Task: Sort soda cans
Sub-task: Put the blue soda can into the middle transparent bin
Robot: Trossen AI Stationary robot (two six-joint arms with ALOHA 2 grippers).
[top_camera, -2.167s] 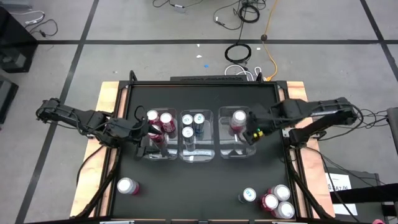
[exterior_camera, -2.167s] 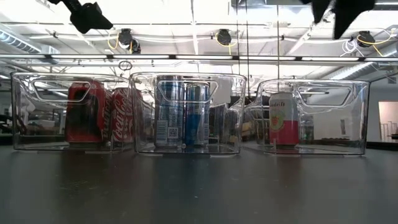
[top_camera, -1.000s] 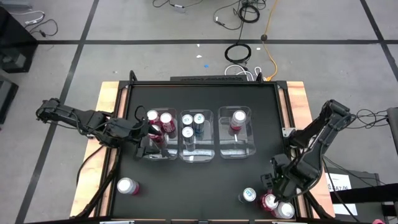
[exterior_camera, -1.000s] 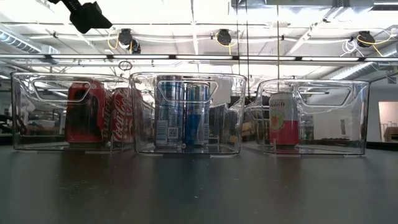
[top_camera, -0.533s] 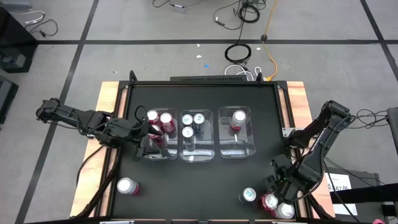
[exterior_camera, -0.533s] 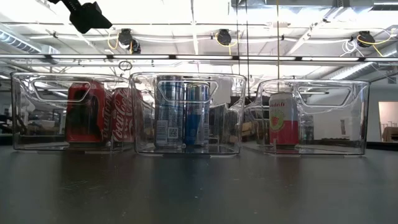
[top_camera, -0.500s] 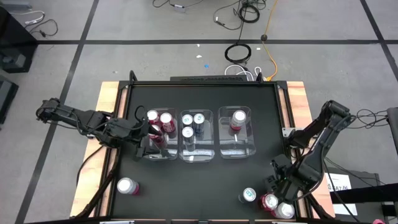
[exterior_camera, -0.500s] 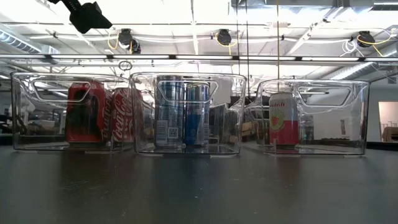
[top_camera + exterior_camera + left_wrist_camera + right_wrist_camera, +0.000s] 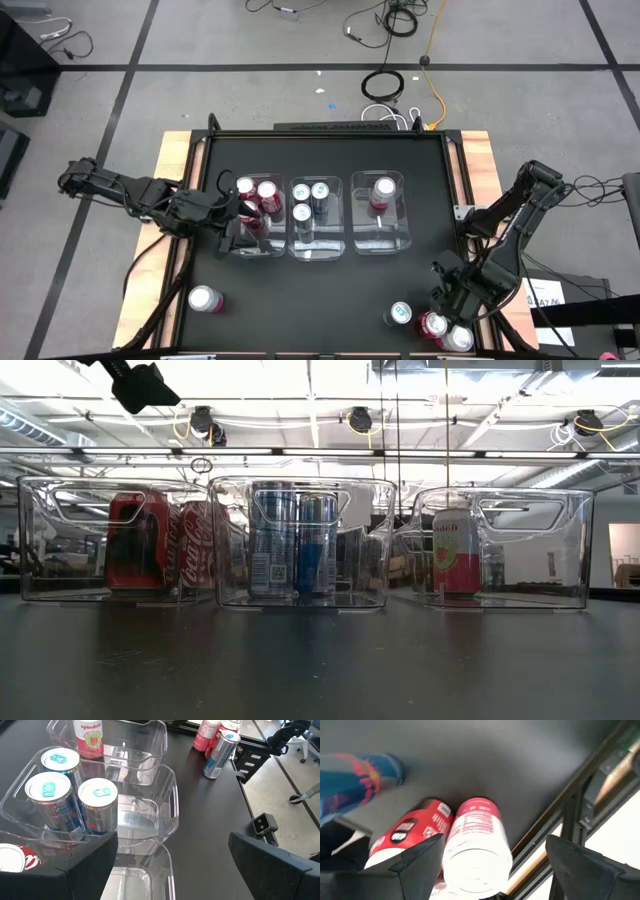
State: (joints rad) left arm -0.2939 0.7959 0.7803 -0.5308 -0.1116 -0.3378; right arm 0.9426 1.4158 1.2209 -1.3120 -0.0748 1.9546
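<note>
Three clear bins stand in a row mid-table. The left bin (image 9: 250,215) holds red soda cans, the middle bin (image 9: 315,215) blue ones (image 9: 75,800), and the right bin (image 9: 380,210) a pink one (image 9: 455,550). At the near right corner a blue can (image 9: 399,314), a red can (image 9: 433,324) and two pink cans (image 9: 477,845) stand together. My right gripper (image 9: 494,842) hangs open above them, pointing down, one finger on either side of one pink can's top and apart from it. My left gripper (image 9: 172,837) stands open over the left bin's near end.
One more can (image 9: 204,299) stands alone near the table's near left corner. The black tabletop lies bare between the bins and the near edge. The table's metal rail and wooden border (image 9: 580,805) run close beside the corner cans.
My right gripper has rolled about its own axis while staying over the cans at the near right corner, still open. No can has moved.
</note>
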